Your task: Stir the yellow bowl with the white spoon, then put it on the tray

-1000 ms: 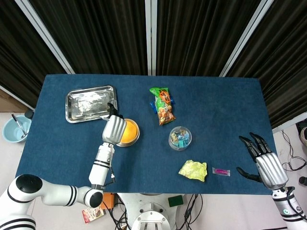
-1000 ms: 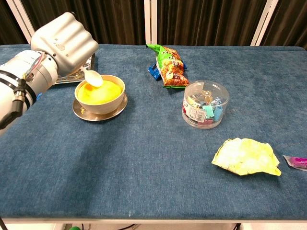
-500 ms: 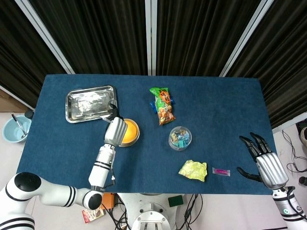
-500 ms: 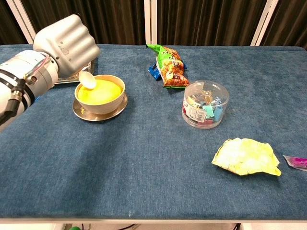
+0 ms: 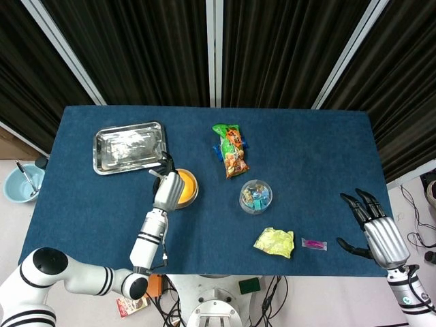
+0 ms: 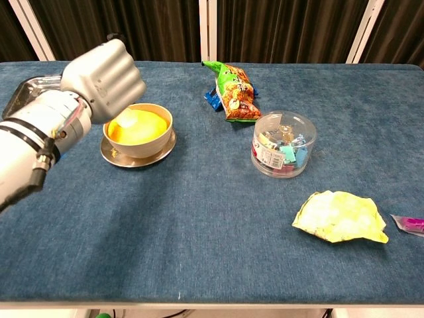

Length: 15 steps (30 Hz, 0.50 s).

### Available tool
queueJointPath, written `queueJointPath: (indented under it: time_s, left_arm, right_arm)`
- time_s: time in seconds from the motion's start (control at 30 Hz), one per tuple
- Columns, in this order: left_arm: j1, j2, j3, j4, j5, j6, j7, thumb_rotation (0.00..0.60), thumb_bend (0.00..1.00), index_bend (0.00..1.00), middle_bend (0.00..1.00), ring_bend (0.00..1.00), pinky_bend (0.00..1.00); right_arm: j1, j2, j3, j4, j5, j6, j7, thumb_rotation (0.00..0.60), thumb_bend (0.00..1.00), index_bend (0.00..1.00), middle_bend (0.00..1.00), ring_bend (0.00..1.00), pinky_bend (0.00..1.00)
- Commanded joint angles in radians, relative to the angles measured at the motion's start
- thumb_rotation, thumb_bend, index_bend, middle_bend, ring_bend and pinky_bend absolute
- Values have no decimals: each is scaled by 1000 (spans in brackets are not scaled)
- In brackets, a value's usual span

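The yellow bowl sits on a metal saucer at the table's left; in the head view the bowl is half covered by my left hand. My left hand grips the white spoon, whose tip dips into the yellow contents. From above, the left hand hovers over the bowl's left rim. The steel tray lies behind and left of the bowl; only a corner of the tray shows in the chest view. My right hand hangs past the table's near right corner, fingers spread, holding nothing.
A green snack bag lies behind the middle. A clear tub of small items stands right of the bowl. A crumpled yellow wrapper and a small pink packet lie near the front right. A blue bowl sits off the table's left.
My left hand has turned over the bowl, barely shifting, and the spoon's tip has swung with it across the yellow contents. The right hand has not moved.
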Motion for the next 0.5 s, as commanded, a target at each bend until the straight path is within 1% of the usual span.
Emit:
queueJointPath:
  time_s: [0.03, 0.2, 0.5]
  left_arm:
    - [2, -10, 2, 8, 9, -6, -1, 600, 447, 601, 542, 372, 235]
    - [6, -19, -8, 8, 19, -16, -21, 600, 447, 600, 542, 373, 236]
    - [44, 23, -50, -31, 2, -45, -157, 600, 447, 600, 540, 372, 237]
  right_arm:
    - [0, 0, 0, 0, 1, -1, 1, 600, 175, 63, 144, 0, 98]
    - [-3, 1, -1, 2, 3, 2, 4, 600, 176, 63, 144, 0, 97]
    - [-6, 5, 0, 2, 2, 10, 7, 600, 176, 63, 144, 0, 97]
